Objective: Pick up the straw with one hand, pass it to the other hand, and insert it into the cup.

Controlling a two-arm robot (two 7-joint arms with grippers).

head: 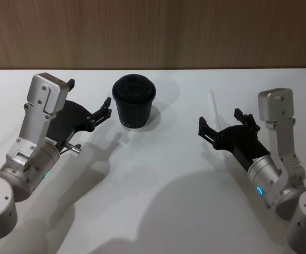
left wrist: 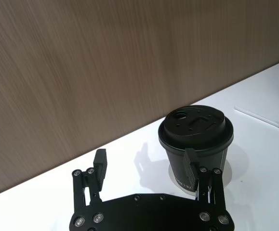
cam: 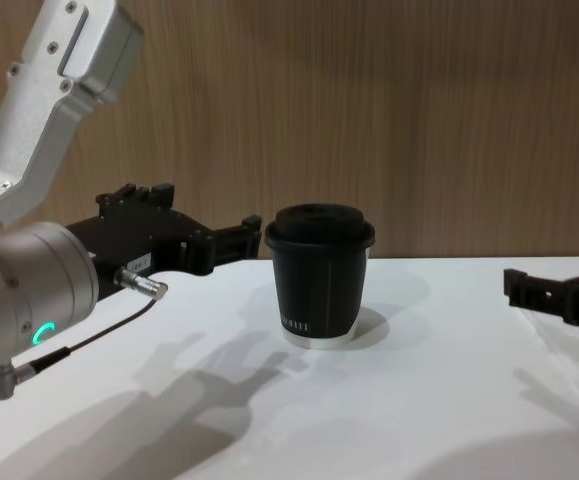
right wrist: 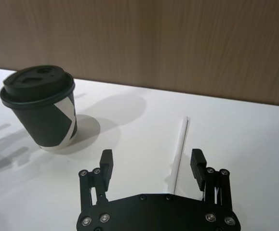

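While both arms reach forward over the white table [head: 158, 174], neither holds anything. Seen from the head, the cup [head: 133, 101] stands upright with its domed lid on, at about 12 o'clock of the tabletop, near the wooden wall. The left gripper [head: 108, 107] sits at the cup's 9 o'clock with its fingers [left wrist: 99, 162] spread wide. One fingertip lies just beside the cup's wall, and from the chest it looks to stop a little short of the lid, though contact cannot be ruled out. The straw [head: 214, 105] lies flat on the table at the cup's 3 o'clock, well apart from it, pointing roughly from 12 to 6. The right gripper [head: 220, 119] is at the straw's 6 o'clock, raised off the surface to judge by its shadow, its fingers [right wrist: 106, 161] wide apart and empty. In the right wrist view the straw's near end shows between the two fingers, nearer one of them, touching neither.
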